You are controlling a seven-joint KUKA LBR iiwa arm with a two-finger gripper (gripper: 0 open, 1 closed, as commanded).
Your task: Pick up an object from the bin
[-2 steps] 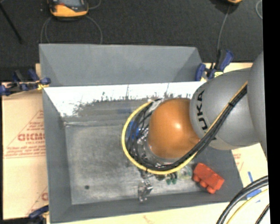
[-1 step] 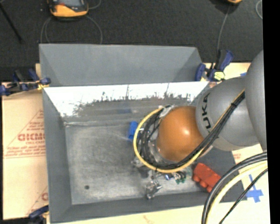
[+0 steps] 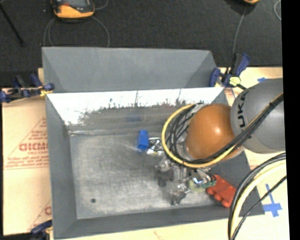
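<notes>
The jaws hang low over the floor of the grey bin (image 3: 104,178), and it cannot be told whether they are clenched or released, or on what. Just right of them a red block (image 3: 221,191) lies in the bin's corner. Up and left of them, apart, lies a small blue piece (image 3: 142,140), a shiny metal bit (image 3: 154,147) touching it.

A small blue block (image 3: 142,140) lies tilted near the middle of the bin (image 3: 93,183), and a red brick (image 3: 222,191) lies in its front right corner.
</notes>
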